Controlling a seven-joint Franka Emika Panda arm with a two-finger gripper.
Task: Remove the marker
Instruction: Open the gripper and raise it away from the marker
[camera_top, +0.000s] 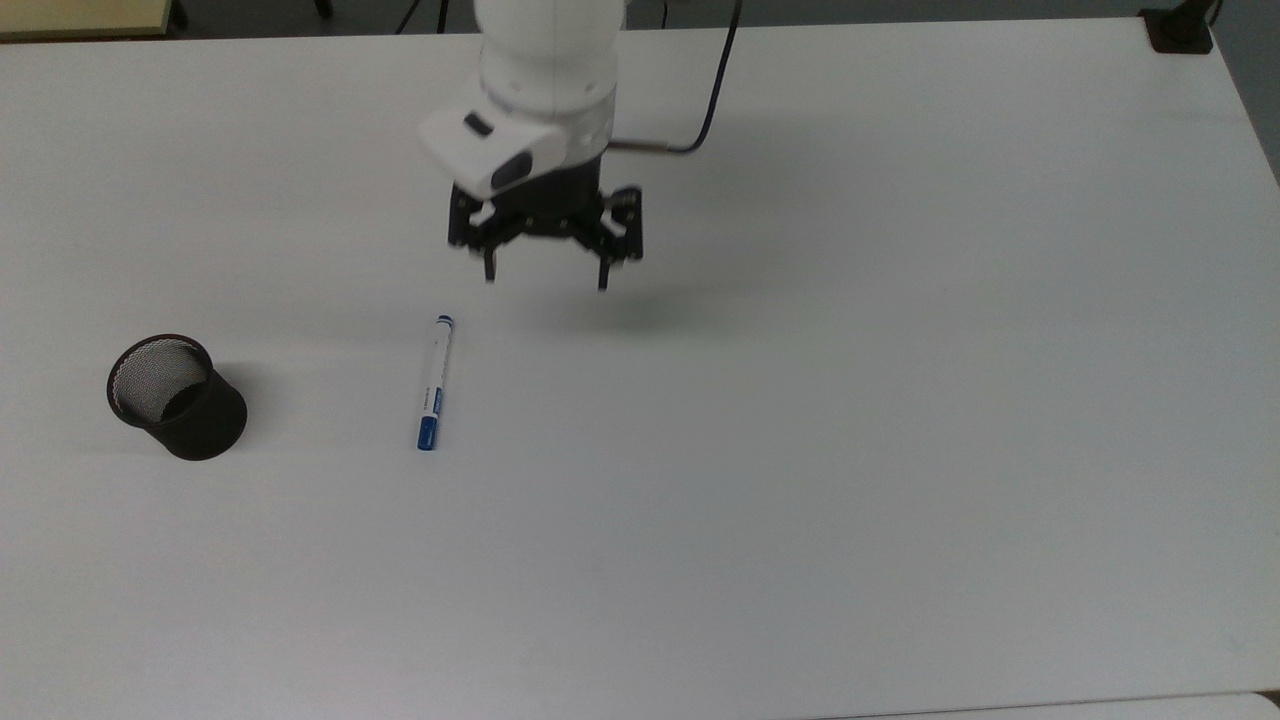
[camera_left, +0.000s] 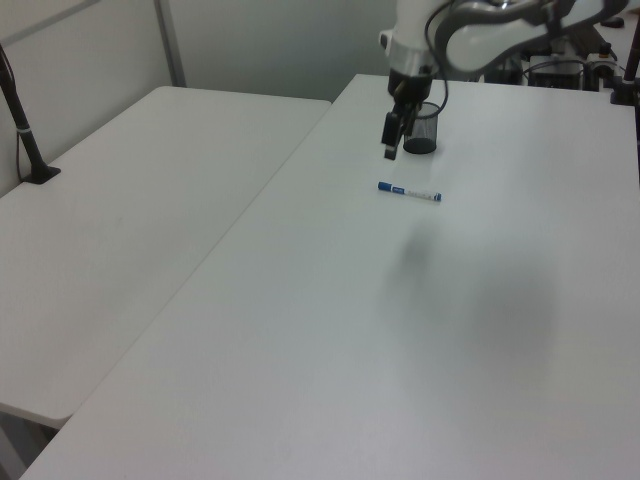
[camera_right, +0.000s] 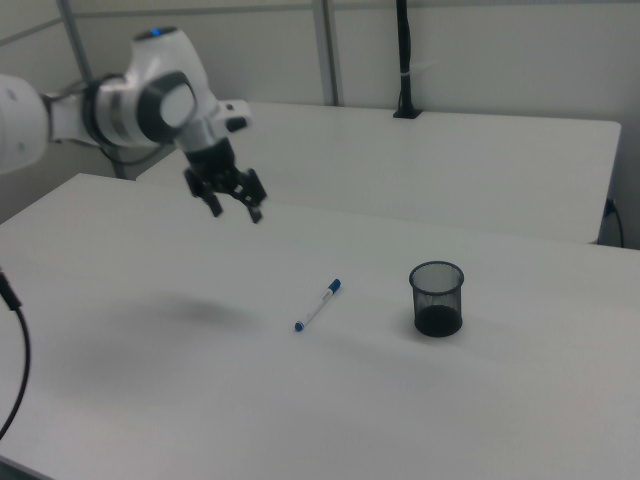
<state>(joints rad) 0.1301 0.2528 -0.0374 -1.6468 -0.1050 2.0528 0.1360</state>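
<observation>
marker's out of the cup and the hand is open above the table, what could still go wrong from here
1. The marker lies flat and loose on the smooth table; being round, it might roll if bumped.
2. The mesh cup stands upright close by, so a low sweep of the hand could tip it.

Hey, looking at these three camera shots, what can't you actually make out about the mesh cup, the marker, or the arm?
- Black mesh cup, left view: the open gripper and wrist cover its left side.
- Cup floor, top view: in shadow, so whether anything lies there cannot be told.
- White marker with blue cap: its blue label print is too small to read.
- Arm, top view: cut off by the top edge above the wrist.
</observation>
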